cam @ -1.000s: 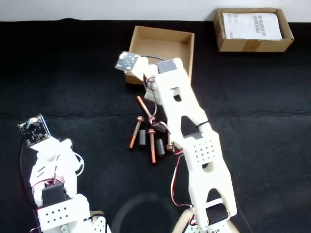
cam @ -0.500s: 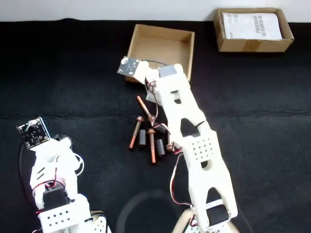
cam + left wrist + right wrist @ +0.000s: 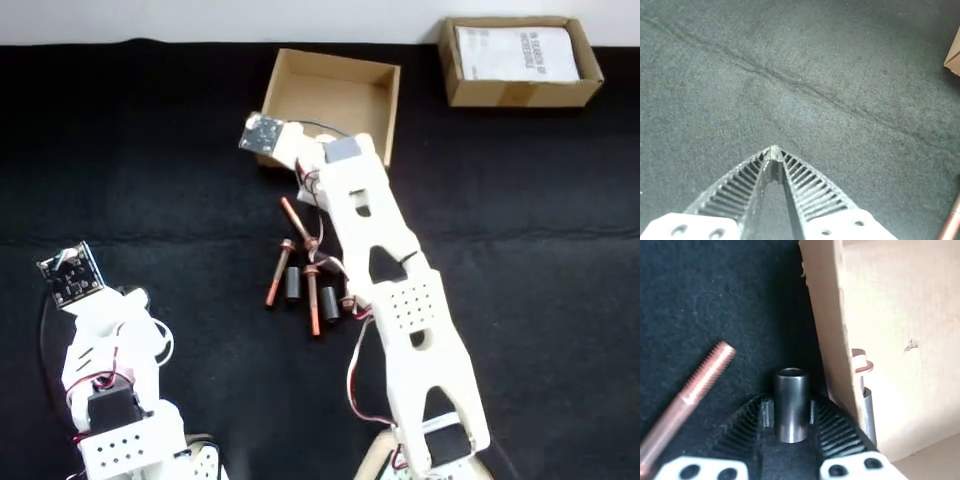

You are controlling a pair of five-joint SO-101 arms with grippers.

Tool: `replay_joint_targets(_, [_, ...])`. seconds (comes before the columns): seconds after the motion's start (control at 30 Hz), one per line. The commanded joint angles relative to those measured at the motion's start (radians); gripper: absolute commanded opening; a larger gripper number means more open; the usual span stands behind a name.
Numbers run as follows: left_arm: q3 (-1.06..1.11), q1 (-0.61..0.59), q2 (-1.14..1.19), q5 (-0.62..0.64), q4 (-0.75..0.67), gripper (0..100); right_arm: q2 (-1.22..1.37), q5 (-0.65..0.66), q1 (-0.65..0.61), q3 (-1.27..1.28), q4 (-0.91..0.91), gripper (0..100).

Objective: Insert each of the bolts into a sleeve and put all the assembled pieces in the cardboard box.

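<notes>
My right gripper point(image 3: 790, 402) is shut on a dark sleeve point(image 3: 790, 390), held upright just outside the cardboard box's wall point(image 3: 890, 330). A copper bolt point(image 3: 690, 390) lies on the cloth beside it. A bolt head with a grey sleeve point(image 3: 863, 372) shows against the box wall. In the high view the right arm point(image 3: 360, 210) stretches to the near-left corner of the cardboard box point(image 3: 392, 110). Four loose bolts point(image 3: 313, 300) and two sleeves point(image 3: 293, 285) lie below it. My left gripper point(image 3: 774, 151) is shut and empty over bare cloth at the near left.
A second cardboard box point(image 3: 590, 70) holding a printed sheet stands at the far right. The black cloth point(image 3: 540, 250) covers the table. A bolt's tip point(image 3: 952, 225) and a cardboard corner point(image 3: 955, 55) show at the edge of the left wrist view.
The right arm's wrist has shifted slightly back and forth by the box's near-left corner with the sleeve. The left arm has barely moved.
</notes>
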Motion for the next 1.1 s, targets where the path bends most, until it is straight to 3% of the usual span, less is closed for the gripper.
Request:
replay_joint_targets(0.0, [0.019,-0.005,-0.005,0.0,0.006,1,-0.004,0.0,-0.018,-0.196,0.15,0.9])
replay_joint_targets(0.17, [0.021,-0.005,-0.004,-0.017,0.008,1,-0.004,-0.051,-0.016,-0.53,0.394,0.9])
replay_joint_targets(0.27, [0.021,0.004,-0.004,-0.098,0.046,1,-0.008,-0.086,-0.016,-0.716,0.526,0.9])
replay_joint_targets(0.43, [0.013,0.028,-0.004,-0.112,0.075,7,-0.205,-0.232,0.042,-0.662,0.562,0.9])
replay_joint_targets(0.73, [-0.232,0.094,0.03,-0.146,0.189,7,-0.812,-0.376,0.108,-0.14,0.564,0.9])
replay_joint_targets(1.07, [-0.657,0.255,0.579,-0.147,0.213,7,-1.56,-0.46,0.11,0.561,0.562,0.9])
